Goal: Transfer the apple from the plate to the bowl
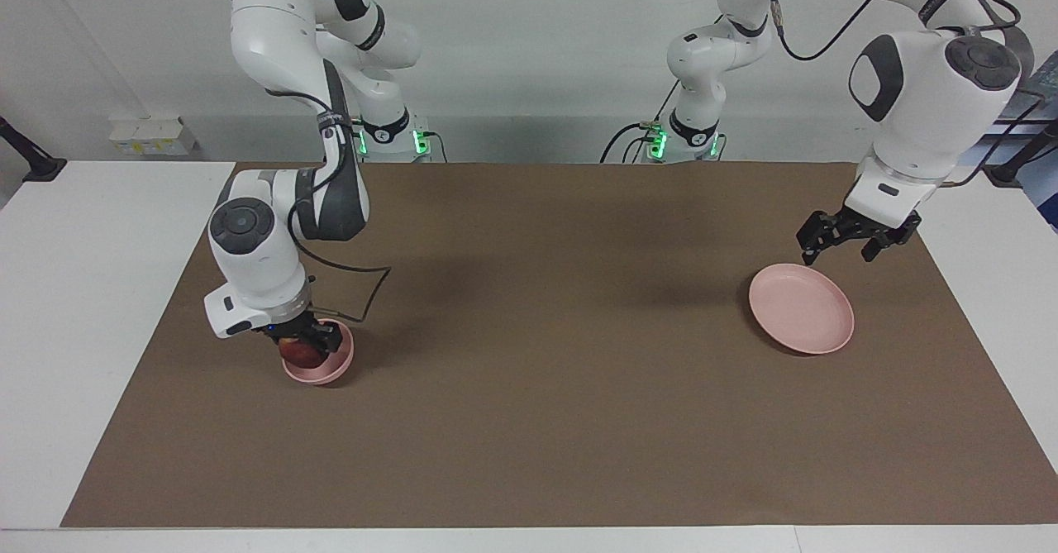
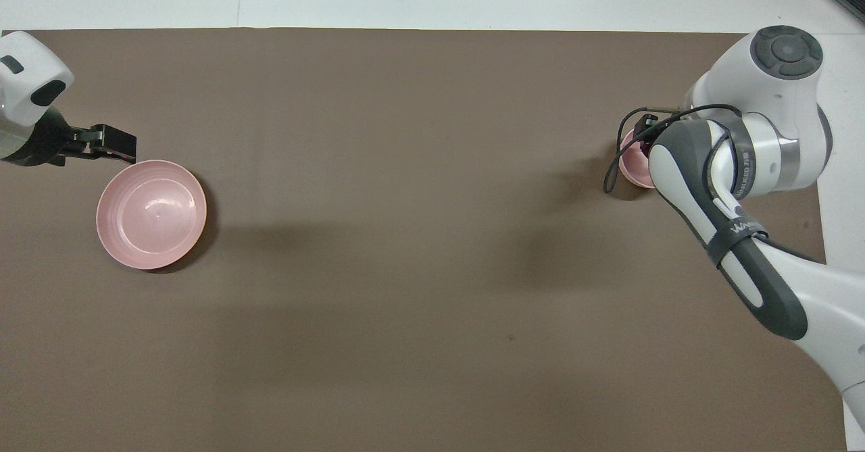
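Note:
The dark red apple (image 1: 299, 354) is down in the small deep pink bowl (image 1: 331, 369) at the right arm's end of the table. My right gripper (image 1: 304, 343) reaches into the bowl from above, its fingers on either side of the apple, shut on it. In the overhead view the right arm covers most of the bowl (image 2: 634, 167) and hides the apple. The wide pink plate (image 1: 802, 309) lies bare at the left arm's end and also shows in the overhead view (image 2: 151, 213). My left gripper (image 1: 843, 249) hangs open and empty over the mat, just past the plate's rim farther from the robots.
A brown mat (image 1: 537, 330) covers the table between the bowl and the plate. White table shows at both ends of the mat. The right arm's cable loops down beside the bowl.

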Robot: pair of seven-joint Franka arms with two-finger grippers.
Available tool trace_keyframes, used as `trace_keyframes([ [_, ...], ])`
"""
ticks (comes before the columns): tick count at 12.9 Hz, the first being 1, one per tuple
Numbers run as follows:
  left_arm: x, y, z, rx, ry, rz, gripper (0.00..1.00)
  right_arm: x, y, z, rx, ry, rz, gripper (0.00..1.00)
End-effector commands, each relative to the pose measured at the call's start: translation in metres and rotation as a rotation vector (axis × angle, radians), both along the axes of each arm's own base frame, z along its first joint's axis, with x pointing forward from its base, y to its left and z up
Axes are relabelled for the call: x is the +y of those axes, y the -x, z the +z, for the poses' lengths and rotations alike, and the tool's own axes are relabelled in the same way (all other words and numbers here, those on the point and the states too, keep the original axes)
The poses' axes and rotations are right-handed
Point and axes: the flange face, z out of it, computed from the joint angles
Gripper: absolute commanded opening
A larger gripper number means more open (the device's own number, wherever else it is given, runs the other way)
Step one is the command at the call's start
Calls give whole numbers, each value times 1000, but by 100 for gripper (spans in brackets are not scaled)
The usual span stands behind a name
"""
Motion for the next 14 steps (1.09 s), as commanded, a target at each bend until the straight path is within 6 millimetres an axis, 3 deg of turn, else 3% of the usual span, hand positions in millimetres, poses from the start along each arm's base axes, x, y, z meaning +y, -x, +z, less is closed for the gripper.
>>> trace_keyframes([
  [1, -7, 0, 1, -9, -3, -16, 100, -1, 3, -5, -12, -11, -11, 58],
  [4, -29, 2, 14, -20, -9, -59, 100, -3, 8, -13, -8, -31, -23, 97],
  [5, -29, 4, 17, -22, -17, -60, 100, -4, 8, -12, -8, -32, -25, 100],
  [9, -17, 25, 61, -57, -39, -140, 100, -4, 5, -5, -23, -32, -27, 100],
  [11, -14, 44, 82, -48, -9, -113, 100, -6, 5, 15, -52, -29, -30, 100],
  [14, -19, 77, 102, -5, -18, -111, 100, -8, 2, 64, -124, -23, -32, 100],
])
